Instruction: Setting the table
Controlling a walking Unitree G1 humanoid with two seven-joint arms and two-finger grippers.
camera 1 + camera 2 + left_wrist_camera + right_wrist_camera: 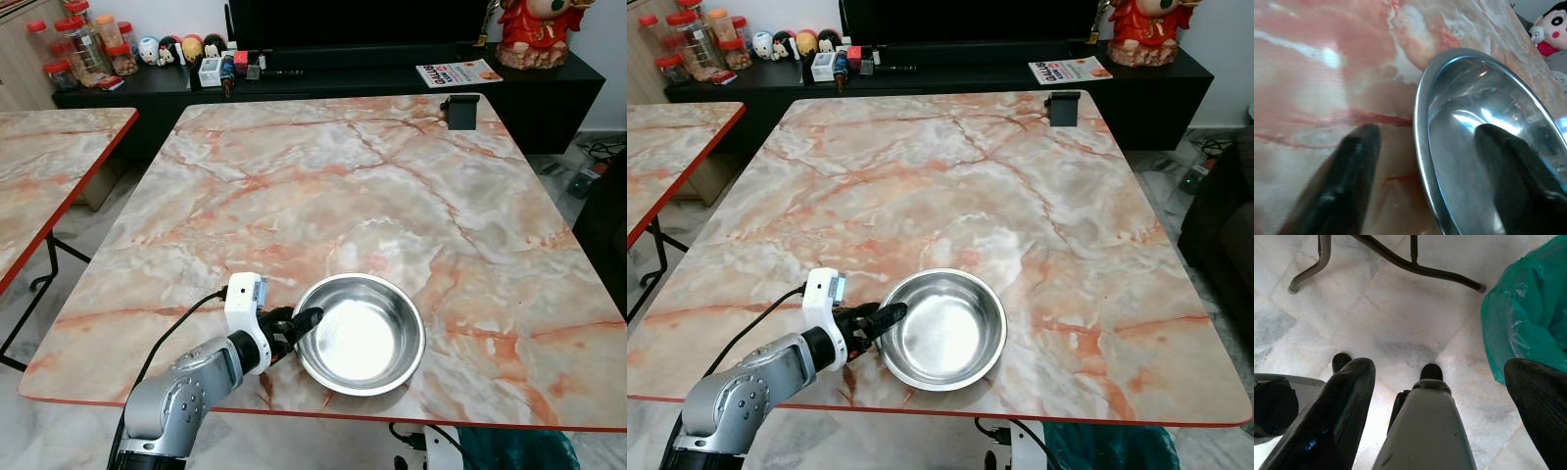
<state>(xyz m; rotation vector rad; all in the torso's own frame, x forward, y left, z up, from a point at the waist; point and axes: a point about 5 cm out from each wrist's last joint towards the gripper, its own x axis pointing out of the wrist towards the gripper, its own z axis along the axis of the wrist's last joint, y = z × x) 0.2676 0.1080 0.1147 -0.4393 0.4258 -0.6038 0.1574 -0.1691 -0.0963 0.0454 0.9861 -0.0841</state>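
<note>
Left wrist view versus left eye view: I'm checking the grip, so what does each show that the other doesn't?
The wrist view shows the fingers straddling the rim, one outside over the table, one inside the steel bowl. The eye view shows the whole bowl near the table's front edge, the left gripper and the black stand. Both show bowl and marble top.

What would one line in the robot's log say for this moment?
left gripper: open, fingers straddling rim of steel bowl | bowl: upright on marble table, near front edge | right gripper: open, idle over floor
</note>
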